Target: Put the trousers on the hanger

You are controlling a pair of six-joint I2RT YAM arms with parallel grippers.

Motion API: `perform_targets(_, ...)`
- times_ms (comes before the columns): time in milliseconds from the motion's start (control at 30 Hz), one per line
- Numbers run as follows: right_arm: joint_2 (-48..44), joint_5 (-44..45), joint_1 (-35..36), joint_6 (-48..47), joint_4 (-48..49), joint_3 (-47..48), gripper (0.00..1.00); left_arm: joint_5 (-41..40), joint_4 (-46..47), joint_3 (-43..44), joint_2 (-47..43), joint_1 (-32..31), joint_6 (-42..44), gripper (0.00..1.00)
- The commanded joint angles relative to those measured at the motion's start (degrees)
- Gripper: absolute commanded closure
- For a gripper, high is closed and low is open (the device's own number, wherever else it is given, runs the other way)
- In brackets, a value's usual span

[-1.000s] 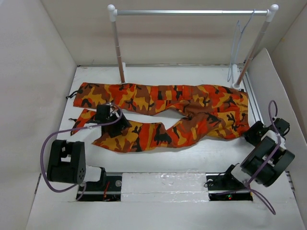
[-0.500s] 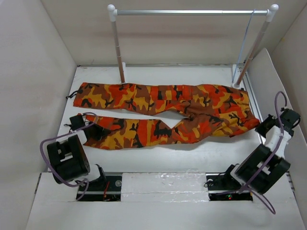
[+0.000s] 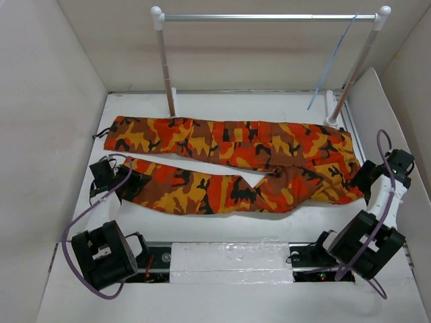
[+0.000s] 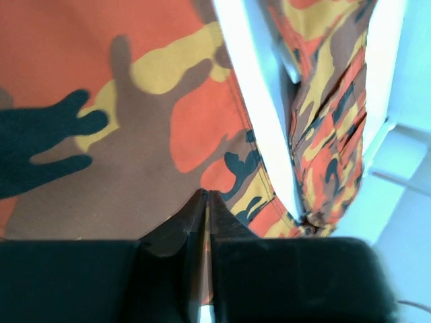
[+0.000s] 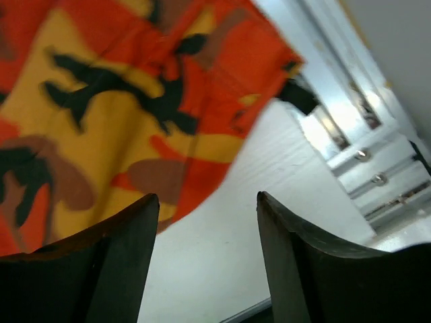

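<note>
Trousers (image 3: 229, 158) lie flat on the table (image 3: 222, 229), long axis left to right. Cuffs are at the left and the waist at the right. The two legs are split by a thin gap.

Left gripper (image 3: 128, 182) is at the cuff end of the near leg. In the wrist view its fingers (image 4: 168, 269) are nearly closed with nothing between them.

Right gripper (image 3: 363, 180) sits just beside the waist's near right corner. Its fingers (image 5: 114, 262) are spread and hold nothing. The cloth edge is just ahead of the tips, a little to the finger-left, and I can't tell if it touches.

Hanger (image 3: 331, 62) hangs tilted from the right end of the rail (image 3: 269, 17), at the back and well apart from both grippers. It is on the waist side, so the right arm is the nearer one.

My read: the next move is the right arm closing on the waist or going for the hanger. The trousers' length runs across the hanger's reach, not toward it.
</note>
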Motion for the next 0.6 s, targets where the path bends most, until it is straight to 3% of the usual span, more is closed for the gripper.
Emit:
perform_targets(0, -6.51, -4.15, 7.79, -1.66, -3.03, 3.04, 0.34, -1.41, -0.02, 3.29, -2.85, -1.47, 3.7, 0.93)
perform_targets(67, -8.1, -5.11, 12.57, -1.31, -4.8, 5.24, 0.41, -3.34, -0.36, 4.25, -4.78, -2.17, 4.76, 0.84)
perform_targets(100, -9.42, -7.46, 17.38, -1.13, -4.63, 5.25, 0.65, -6.13, -0.71, 4.87, -5.4, -2.17, 6.24, 0.75)
perform_targets(200, -10.57, -16.67, 23.56, -1.48, -1.91, 2.97, 1.0, -12.98, -3.88, 8.56, -5.85, -2.7, 8.36, 0.58)
perform_targets(300, -12.33, -23.28, 32.7, -1.83, 1.69, -0.28, 1.0, -19.06, -5.46, 11.72, -4.0, -4.11, 9.24, 0.45)
perform_targets(400, -15.4, -25.24, 41.93, -2.0, 5.04, -1.86, 1.0, -27.04, -6.34, 16.46, -0.06, -6.21, 11.17, 0.42)
perform_targets(567, -16.11, -24.45, 55.1, -3.32, 5.92, -0.55, 0.9, -35.84, -12.84, 27.87, 16.02, -9.02, 15.57, 0.41)
